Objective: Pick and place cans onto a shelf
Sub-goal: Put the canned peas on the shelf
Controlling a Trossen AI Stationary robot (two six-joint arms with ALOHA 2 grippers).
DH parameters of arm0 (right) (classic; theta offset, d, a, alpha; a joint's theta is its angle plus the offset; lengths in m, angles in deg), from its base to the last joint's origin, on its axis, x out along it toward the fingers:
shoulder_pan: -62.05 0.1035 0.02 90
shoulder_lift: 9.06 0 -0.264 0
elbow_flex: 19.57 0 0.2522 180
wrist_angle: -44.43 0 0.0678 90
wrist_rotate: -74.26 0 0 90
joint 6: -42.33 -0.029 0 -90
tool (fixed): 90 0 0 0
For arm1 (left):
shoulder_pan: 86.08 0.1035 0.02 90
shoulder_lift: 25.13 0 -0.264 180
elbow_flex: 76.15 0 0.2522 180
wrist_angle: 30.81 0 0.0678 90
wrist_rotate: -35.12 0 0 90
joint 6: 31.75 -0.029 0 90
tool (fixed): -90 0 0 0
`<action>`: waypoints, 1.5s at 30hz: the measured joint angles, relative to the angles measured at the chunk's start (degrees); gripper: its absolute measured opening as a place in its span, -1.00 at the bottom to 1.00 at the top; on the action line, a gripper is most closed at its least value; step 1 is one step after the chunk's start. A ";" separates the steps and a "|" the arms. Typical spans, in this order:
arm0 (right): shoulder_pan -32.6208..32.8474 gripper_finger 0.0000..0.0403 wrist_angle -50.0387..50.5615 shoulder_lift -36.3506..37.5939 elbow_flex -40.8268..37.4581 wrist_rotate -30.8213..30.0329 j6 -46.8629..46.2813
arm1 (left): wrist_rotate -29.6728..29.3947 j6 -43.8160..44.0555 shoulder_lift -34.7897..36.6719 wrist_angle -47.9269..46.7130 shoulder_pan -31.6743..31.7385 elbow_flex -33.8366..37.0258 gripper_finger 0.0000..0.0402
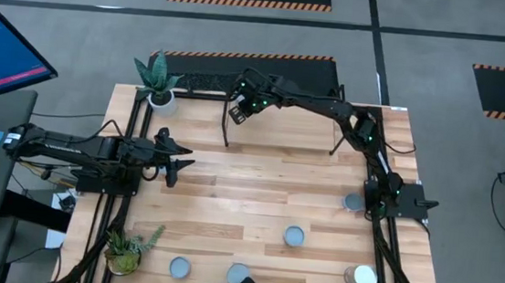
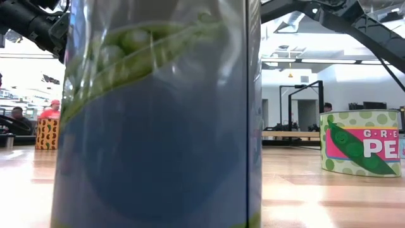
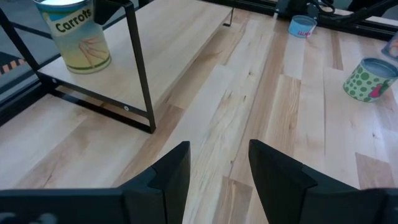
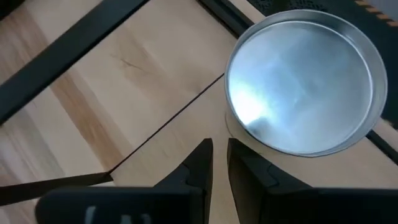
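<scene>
A carrots can (image 3: 73, 34) stands on the shelf (image 3: 180, 46) near its corner, just beside the right gripper (image 1: 239, 113), whose jaws are nearly closed on nothing (its wrist view shows the can's silver top (image 4: 306, 81) just ahead); five more cans, among them a green peas can (image 2: 361, 142), are scattered over the tabletop (image 1: 257, 192), well apart from the shelf; the left gripper (image 1: 175, 162) hovers over the table's left side with jaws moderately apart, empty.

overhead table (image 1: 257, 197), level tabletop close-up, two wrist views
</scene>
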 joint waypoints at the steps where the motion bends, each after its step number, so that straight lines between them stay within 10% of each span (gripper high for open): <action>1: 0.04 -0.63 0.53 0.48 -0.08 0.74 -0.50 | 0.00 0.00 0.00 -0.02 0.02 0.00 -0.24; 12: 6.32 -0.63 19.39 13.81 2.13 21.00 -1.97 | -1.16 -0.02 0.00 0.07 0.02 0.00 -0.24; 45: 45.42 -0.63 35.35 16.24 0.00 7.98 12.26 | -1.49 12.47 0.00 2.01 0.02 -0.02 -0.24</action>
